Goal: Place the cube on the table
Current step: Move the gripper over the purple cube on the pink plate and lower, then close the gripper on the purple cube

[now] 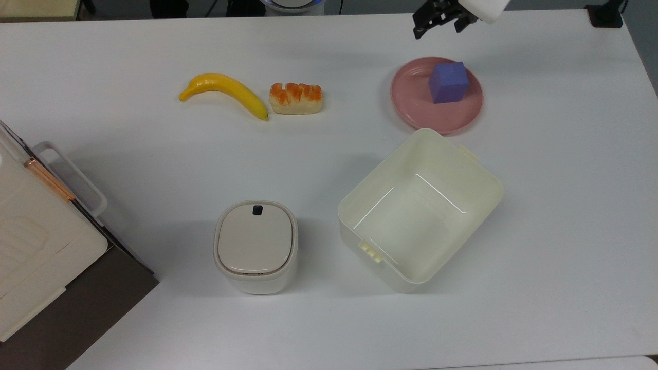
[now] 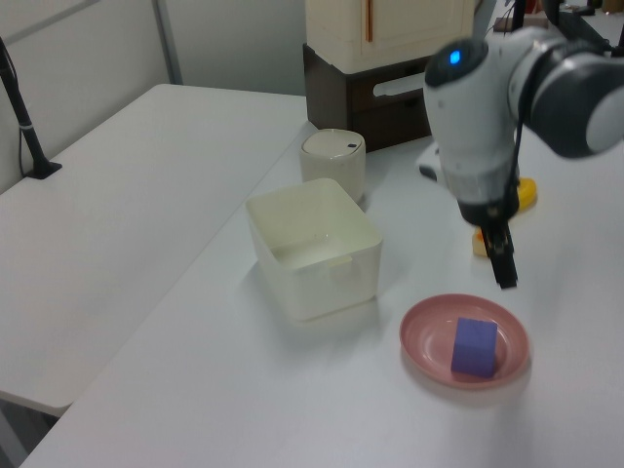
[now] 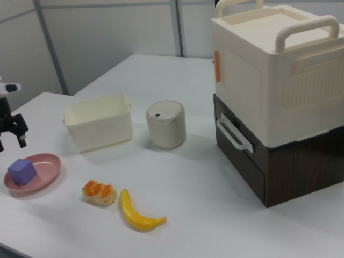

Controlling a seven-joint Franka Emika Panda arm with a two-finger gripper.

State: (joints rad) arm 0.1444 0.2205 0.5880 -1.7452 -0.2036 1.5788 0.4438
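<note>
The purple-blue cube [image 1: 449,82] [image 2: 475,346] [image 3: 22,172] rests on the back part of a round pink plate [image 1: 411,100] [image 2: 427,336] [image 3: 47,165]. This plate stands on the white table [image 1: 565,154]. My gripper [image 1: 437,30] [image 2: 506,275] [image 3: 9,141] hangs in the air just behind the plate's far rim in the top view, slightly to the top view's left of the cube. It is open, holds nothing and touches neither cube nor plate.
A cream square tub [image 1: 493,185] sits directly in front of the plate. A banana [image 1: 226,92] and a bread piece [image 1: 295,97] lie to the top view's left. A lidded small bin [image 1: 256,245] stands in front of them, and a cream box on a brown drawer unit [image 3: 269,107] stands farther left.
</note>
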